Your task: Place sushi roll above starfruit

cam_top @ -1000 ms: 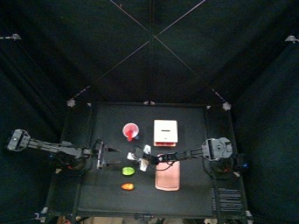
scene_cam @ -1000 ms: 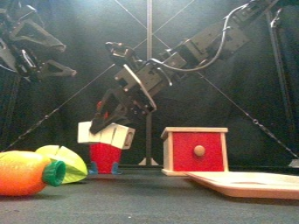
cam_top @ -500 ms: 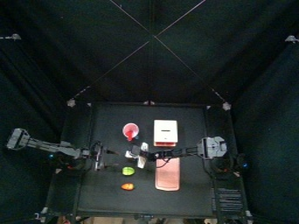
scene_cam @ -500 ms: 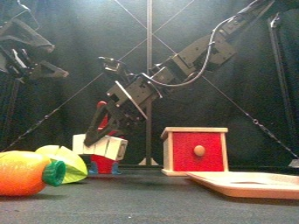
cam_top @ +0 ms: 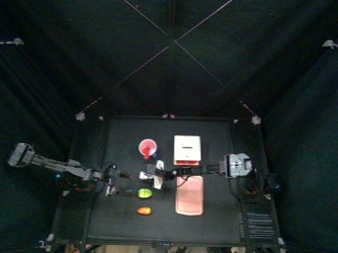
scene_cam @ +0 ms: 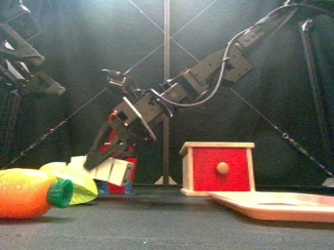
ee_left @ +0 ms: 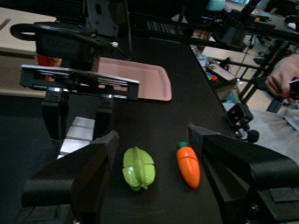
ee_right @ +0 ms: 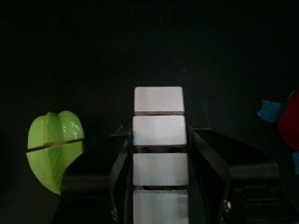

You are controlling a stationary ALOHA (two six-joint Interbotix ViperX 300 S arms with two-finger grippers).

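While my right gripper (ee_right: 162, 171) slants low, fingers (ee_right: 121, 166) clamped on the sushi roll (ee_right: 160, 131) beside the starfruit (ee_right: 56, 147), left gripper (ee_left: 149, 157) fingers spread, raised over black surface (scene_cam: 170, 227), curtains around.

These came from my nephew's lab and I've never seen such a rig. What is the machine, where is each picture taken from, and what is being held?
It is a robot with two black arms at a small black table. One picture looks straight down from above, one looks level from the table's front edge, and two come from cameras on the arms' wrists. On the table are a starfruit, an orange piece, a pink tray, a red cup and a white box with a red front. The right fingers grip a white sushi roll beside the starfruit. The left fingers are open and empty.
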